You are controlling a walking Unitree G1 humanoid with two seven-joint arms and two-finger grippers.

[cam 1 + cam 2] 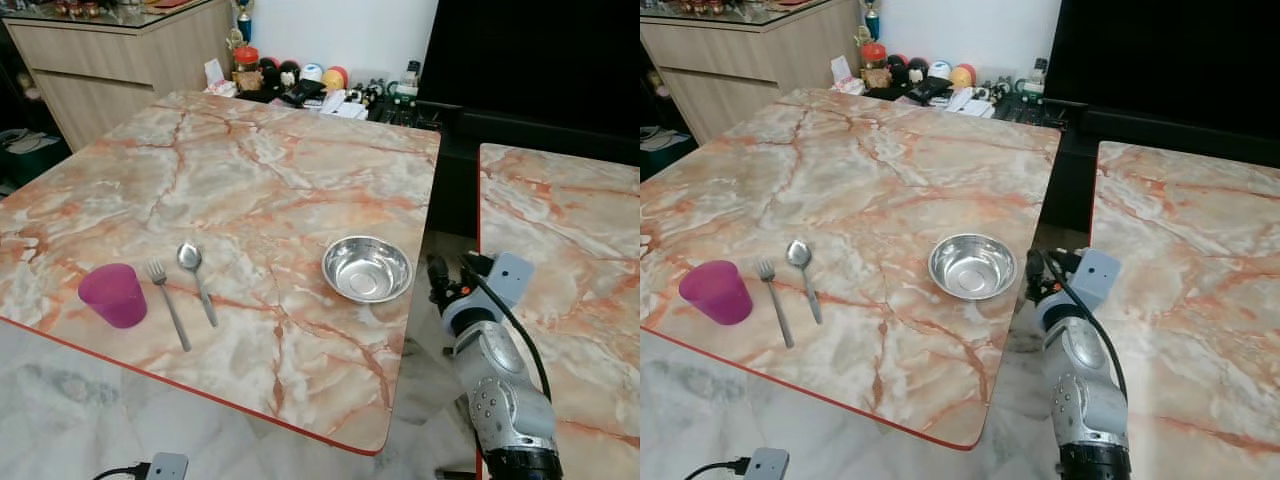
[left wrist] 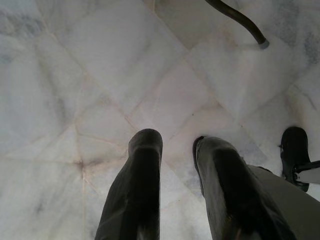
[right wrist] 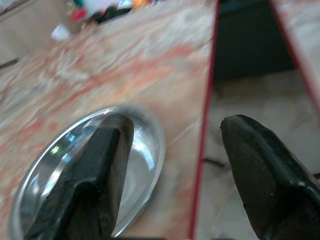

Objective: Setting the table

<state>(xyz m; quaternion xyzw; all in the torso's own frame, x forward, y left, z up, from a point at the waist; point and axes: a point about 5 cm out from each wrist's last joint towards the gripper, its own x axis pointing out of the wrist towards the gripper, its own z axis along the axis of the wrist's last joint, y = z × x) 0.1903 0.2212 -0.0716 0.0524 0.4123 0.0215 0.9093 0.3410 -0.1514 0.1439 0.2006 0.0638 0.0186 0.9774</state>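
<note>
lying just beside right hand (image 3: 172,165): bowl (image 1: 367,268).

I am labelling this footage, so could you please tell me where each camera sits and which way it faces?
Left eye, head: looks down at marble table, steel bowl; right arm beside it.
Right eye, head: same scene, with fork, spoon, purple cup.
Left wrist: faces floor past left gripper, open.
Right wrist: right gripper, open, faces the bowl, shared with the head views.
</note>
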